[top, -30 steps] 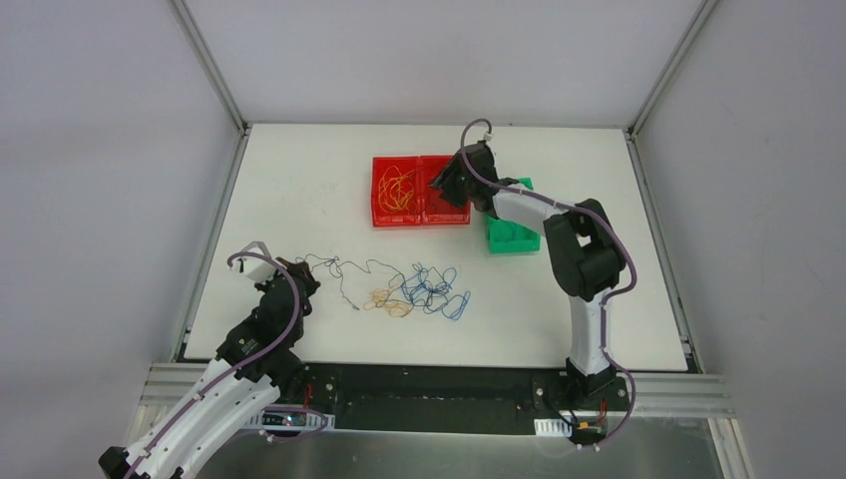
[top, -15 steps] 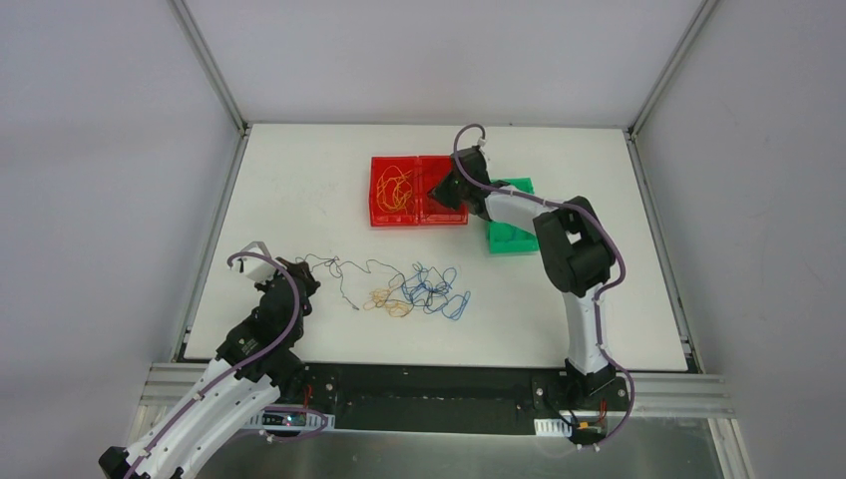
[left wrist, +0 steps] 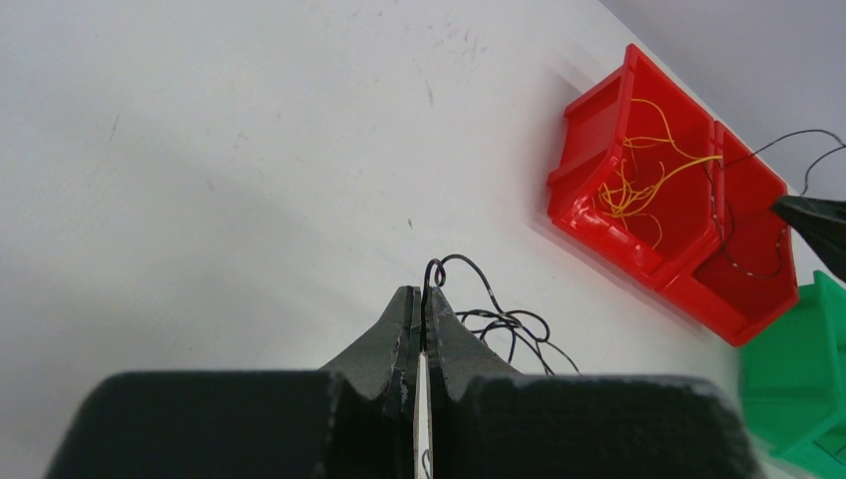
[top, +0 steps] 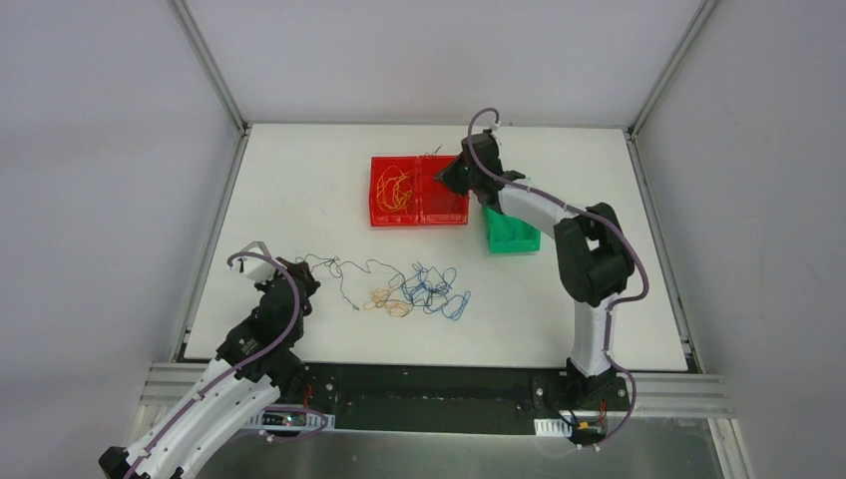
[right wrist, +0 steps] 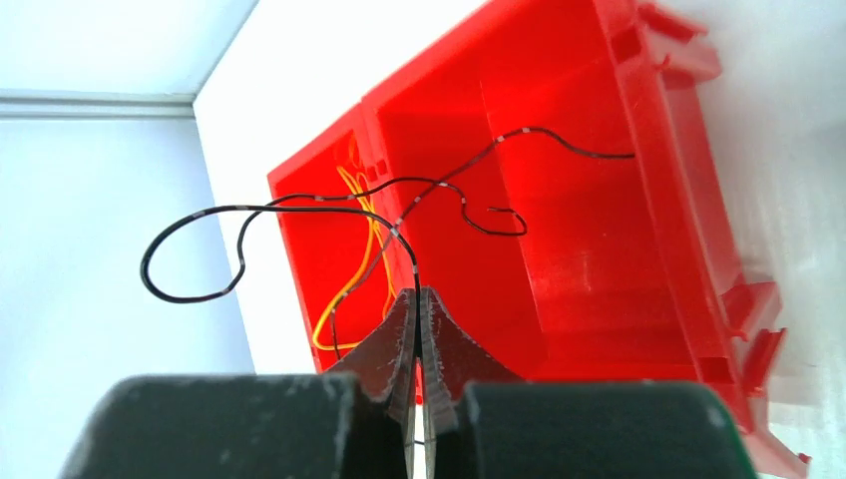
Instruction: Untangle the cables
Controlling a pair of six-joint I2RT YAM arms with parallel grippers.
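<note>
Clock calls are off the top view, 12 = far edge of the table [top: 299, 170].

Your left arm [top: 224, 374] is folded low. It comes in from the 7 o'clock corner, wrist just over the table edge at about 8. The left gripper [top: 309, 281] points toward 2 o'clock, well above the surface. Its fingers [left wrist: 389, 344] are pressed together, pinching the end loop of a dark cable [left wrist: 509, 321] right at the tips. That cable trails toward 3 o'clock into the tangle [top: 424, 291] of blue, orange and dark cables lying on the table on the 6 o'clock side of centre.

Your right arm [top: 589, 264] stands up from its base at 5 o'clock, elbow raised, forearm stretched toward 11 o'clock past the green bin [top: 514, 239]. The right gripper [top: 442, 183] sits above the right-hand one of the two red bins [top: 419, 222], which stand touching side by side, just past centre toward 12. Its fingers are closed to a thin slit, nipping a black cable [right wrist: 299, 207]. One end of that cable lies down in the right red bin. The rest arcs up and loops out over the bin wall. Yellow cables [top: 397, 190] are heaped in the left red bin.
</note>
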